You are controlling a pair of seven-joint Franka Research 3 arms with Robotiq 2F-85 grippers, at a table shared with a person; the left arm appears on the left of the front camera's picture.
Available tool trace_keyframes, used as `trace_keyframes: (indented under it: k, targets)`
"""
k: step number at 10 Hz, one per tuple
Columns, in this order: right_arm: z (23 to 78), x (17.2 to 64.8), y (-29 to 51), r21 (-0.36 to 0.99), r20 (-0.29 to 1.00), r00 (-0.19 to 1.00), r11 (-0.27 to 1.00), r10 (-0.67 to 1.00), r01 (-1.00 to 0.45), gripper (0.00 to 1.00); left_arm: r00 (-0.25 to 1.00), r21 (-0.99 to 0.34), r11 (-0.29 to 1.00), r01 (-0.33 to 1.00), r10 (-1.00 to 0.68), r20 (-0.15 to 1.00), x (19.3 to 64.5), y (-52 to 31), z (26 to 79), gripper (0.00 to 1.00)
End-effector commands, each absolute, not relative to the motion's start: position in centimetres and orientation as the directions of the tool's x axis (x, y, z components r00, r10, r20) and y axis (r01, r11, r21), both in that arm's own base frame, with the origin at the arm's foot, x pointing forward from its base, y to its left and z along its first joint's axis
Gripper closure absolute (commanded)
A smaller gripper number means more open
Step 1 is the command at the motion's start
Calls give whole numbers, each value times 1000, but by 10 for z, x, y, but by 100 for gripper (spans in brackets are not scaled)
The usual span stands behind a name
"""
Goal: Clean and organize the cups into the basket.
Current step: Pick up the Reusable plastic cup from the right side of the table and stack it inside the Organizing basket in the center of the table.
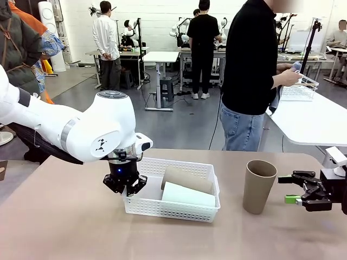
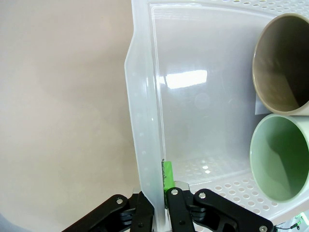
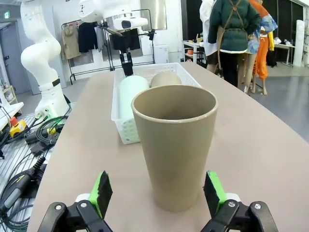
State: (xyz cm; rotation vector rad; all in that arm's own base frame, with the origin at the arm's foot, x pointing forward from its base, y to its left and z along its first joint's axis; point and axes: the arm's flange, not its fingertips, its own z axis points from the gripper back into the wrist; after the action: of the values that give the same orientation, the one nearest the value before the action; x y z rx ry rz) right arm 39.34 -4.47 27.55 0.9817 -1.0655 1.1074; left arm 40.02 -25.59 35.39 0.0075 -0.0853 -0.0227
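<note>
White lattice basket [image 1: 173, 210] sits mid-table. Left gripper [image 1: 126, 184] is clamped on its left end wall, one finger inside, one outside. The wrist view shows a green pad flat against the inner face.

Two cups are already in: mint cup [image 1: 187, 196] on the near side, lying tan cup [image 1: 187, 179] just behind it. Both are on their sides and touching, mouths towards the left end.

Standing tan cup [image 1: 258, 187] is upright on the table [image 1: 65, 227], just right of the basket and clear of it. Right gripper [image 1: 287, 189] is right of that cup, jaws wide apart and empty. It's level with the cup's middle, with the pads short of the wall.

Step, as I read it: left steadies the basket while right lines up on the last cup. Loading looks about two thirds done. Can't judge the cleaning part.

Next move probably calls for:
- advance right until the pads straddle the cup
- close on the mid body and lift
- tip it over and lay it in

Free floor shows at the basket's left end, near the left fingers, so clearance there looks ample.

The cup is matte, handleless and tapered, wider at the mouth, empty inside. The taper could let it slide in the pads, and it looks light enough to topple if nudged before the jaws close.
</note>
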Motion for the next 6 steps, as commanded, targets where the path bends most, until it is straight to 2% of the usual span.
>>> trace_keyframes:
  k: [1, 6]
  targets:
    - [276, 393, -45, 78, 974, 112, 177, 195, -981, 0, 995, 8, 1000, 19, -20, 96, 399, -256, 355, 100]
    - [253, 427, -47, 21, 977, 54, 161, 206, -987, 0, 995, 8, 1000, 19, -20, 96, 399, -256, 355, 100]
